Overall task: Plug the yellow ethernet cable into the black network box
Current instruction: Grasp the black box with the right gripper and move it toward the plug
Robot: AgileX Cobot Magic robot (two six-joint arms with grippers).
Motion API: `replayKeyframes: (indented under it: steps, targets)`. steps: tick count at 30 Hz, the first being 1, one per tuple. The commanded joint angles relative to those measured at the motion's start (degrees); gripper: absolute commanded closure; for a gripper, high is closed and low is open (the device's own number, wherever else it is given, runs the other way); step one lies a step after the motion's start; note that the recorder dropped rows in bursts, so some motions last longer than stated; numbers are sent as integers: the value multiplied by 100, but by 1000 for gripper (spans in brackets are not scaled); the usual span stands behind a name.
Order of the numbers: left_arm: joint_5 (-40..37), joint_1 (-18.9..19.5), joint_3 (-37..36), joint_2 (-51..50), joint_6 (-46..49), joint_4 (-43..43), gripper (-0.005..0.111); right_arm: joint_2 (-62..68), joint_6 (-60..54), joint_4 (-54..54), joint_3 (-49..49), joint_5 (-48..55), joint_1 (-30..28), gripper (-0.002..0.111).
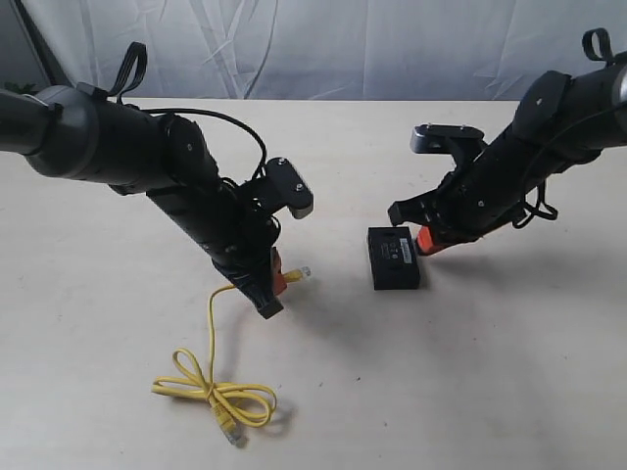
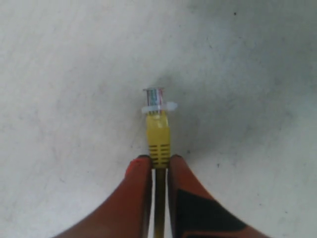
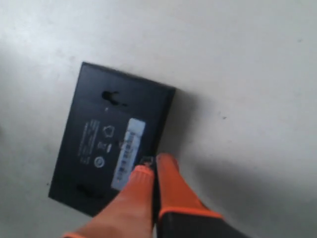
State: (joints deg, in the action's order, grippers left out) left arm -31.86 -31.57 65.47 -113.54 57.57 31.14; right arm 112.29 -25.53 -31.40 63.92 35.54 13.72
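My left gripper point(image 1: 278, 285) is shut on the yellow ethernet cable point(image 1: 213, 391) just behind one plug and holds that end above the table. In the left wrist view the orange fingers point(image 2: 141, 171) pinch the yellow boot, and the clear plug point(image 2: 159, 100) sticks out past my left gripper point(image 2: 159, 159). The rest of the cord hangs down to a loose knot on the table, its other plug point(image 1: 233, 435) lying free. The black network box point(image 1: 393, 258) lies flat right of centre. My right gripper point(image 1: 423, 241) is shut, its tips point(image 3: 152, 163) touching the box's point(image 3: 99, 129) edge beside the pale label point(image 3: 128, 148).
The pale tabletop point(image 1: 490, 372) carries only the cable and the box. A white curtain point(image 1: 323, 44) hangs along the far edge. Both black arms slant down over the table from the left and right sides.
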Motion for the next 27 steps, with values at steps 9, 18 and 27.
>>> replayKeyframes:
  steps: [9, 18, 27]
  targets:
    - [73, 4, -31, -8, 7, 30, 107, 256, -667, -806, 46, -602, -98, 109]
    - [73, 4, -31, -8, 7, 24, 107, 329, -2080, -1819, 46, -302, -95, 109]
    - [73, 4, -31, -8, 7, 11, 107, 342, -2243, -1988, 46, 82, -95, 109]
